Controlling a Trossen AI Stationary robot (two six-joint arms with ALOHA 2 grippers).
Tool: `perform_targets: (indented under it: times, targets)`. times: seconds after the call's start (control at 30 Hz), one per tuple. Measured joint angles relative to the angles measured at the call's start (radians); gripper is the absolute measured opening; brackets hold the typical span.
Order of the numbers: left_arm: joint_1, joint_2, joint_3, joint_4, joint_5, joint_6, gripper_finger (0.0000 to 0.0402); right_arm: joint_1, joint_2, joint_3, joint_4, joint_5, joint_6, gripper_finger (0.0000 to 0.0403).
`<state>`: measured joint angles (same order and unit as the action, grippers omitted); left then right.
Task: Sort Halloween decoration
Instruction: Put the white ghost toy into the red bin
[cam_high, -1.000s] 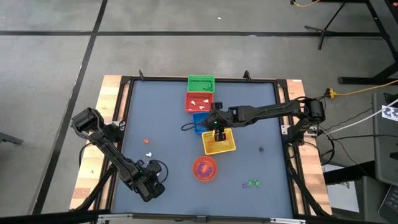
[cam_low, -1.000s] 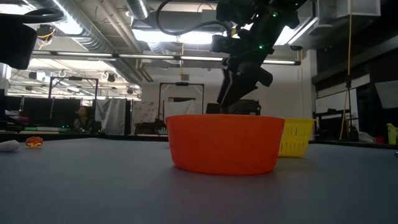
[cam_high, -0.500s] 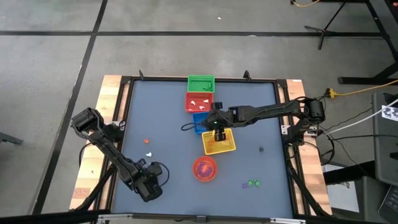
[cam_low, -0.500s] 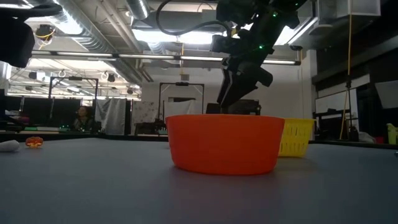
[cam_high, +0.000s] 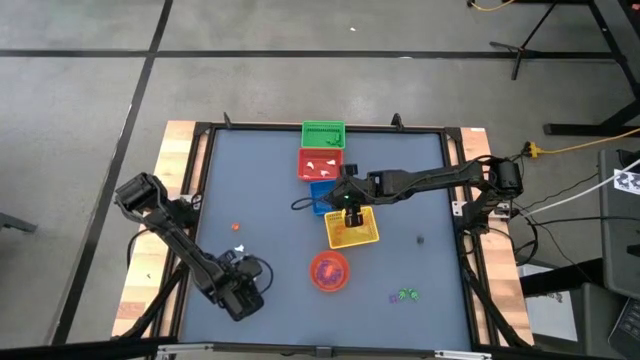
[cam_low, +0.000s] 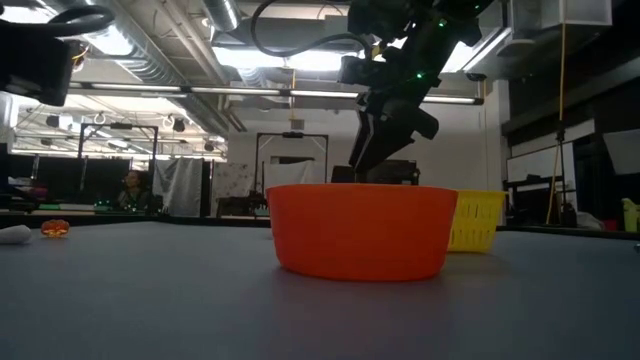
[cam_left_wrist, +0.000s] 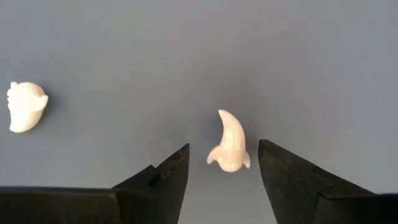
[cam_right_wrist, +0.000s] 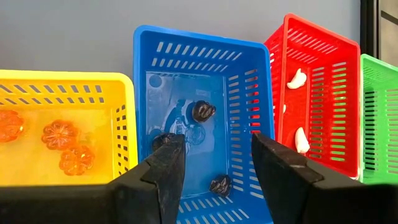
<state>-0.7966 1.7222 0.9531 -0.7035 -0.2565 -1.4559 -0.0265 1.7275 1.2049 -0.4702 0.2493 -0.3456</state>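
The Halloween decoration is tiny trinkets. A white fang-shaped one (cam_left_wrist: 228, 149) lies on the table between the fingers of my open left gripper (cam_left_wrist: 224, 168), touching neither; a second white one (cam_left_wrist: 25, 107) lies beside it. In the high view this gripper (cam_high: 242, 278) is at the table's near left. My right gripper (cam_right_wrist: 217, 162) hangs open above the blue basket (cam_right_wrist: 199, 112), which holds dark trinkets (cam_right_wrist: 203, 111). Orange trinkets (cam_right_wrist: 57, 134) lie in the yellow basket (cam_right_wrist: 37, 84) and white ones (cam_right_wrist: 297, 79) in the red basket (cam_right_wrist: 323, 56).
A green basket (cam_high: 323, 133) ends the basket row at the far side. A red-orange bowl (cam_high: 330, 271) stands near the front centre. Loose trinkets lie about: an orange one (cam_high: 236, 228) at the left, green ones (cam_high: 406, 295) and a dark one (cam_high: 420, 238) at the right.
My left arm has shifted a little toward the table's far edge; in the low view its dark shape at the upper left has moved slightly. The baskets, bowl and loose trinkets lie as before.
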Motion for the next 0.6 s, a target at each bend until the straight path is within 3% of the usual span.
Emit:
perform_targets:
  times: [0.6]
  targets:
    - [0.02,0.0,0.0,0.004,-0.001,0.009,0.0178,0.0,0.0,0.0,0.0,0.0,0.0,0.0184]
